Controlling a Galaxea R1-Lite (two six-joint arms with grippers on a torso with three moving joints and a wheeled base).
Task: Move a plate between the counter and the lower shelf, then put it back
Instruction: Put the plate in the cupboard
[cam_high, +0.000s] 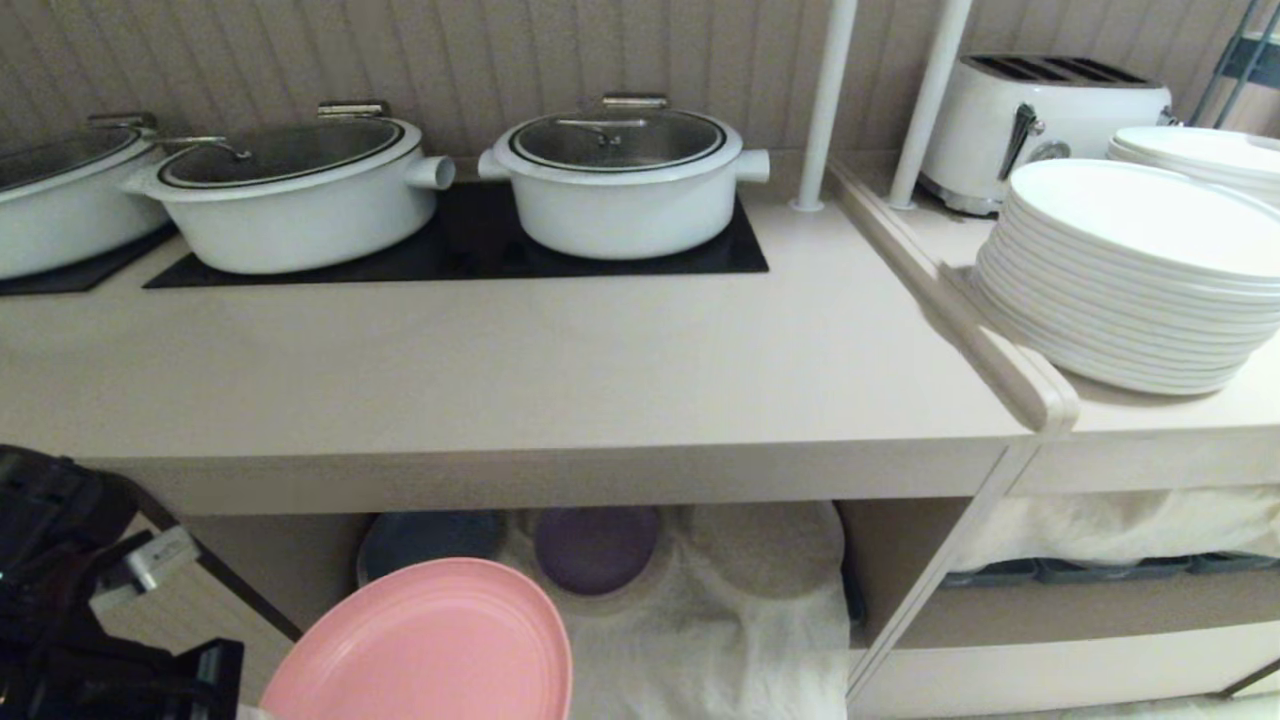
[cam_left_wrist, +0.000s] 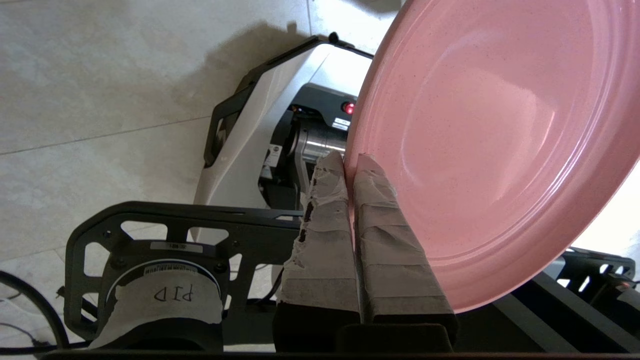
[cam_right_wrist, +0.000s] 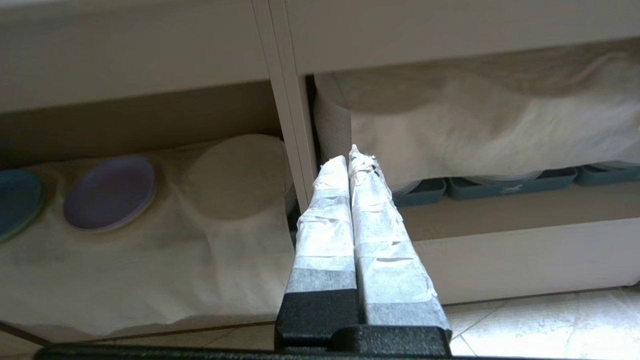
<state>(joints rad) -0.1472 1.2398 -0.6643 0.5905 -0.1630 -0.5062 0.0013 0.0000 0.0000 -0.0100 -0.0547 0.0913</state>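
Robot carries pink plate (cam_high: 425, 645) toward the lower shelf (cam_high: 690, 610), below the counter (cam_high: 520, 370).

At lower left of the head view, the left hand (cam_left_wrist: 356, 165) is clenched on the plate's rim, one taped finger on each face, holding the plate tilted in the air in front of the cubby and clear of the cloth (cam_high: 700, 640) draped inside. Behind it, at lower centre, a purple plate (cam_high: 595, 545) rests on that cloth. The step in hand appears to be the carry down to the shelf; the next move likely calls for levelling the plate and easing it in under the counter's edge. In its own wrist view the right hand (cam_right_wrist: 352, 155) is clenched on nothing, pointing at the shelf divider.
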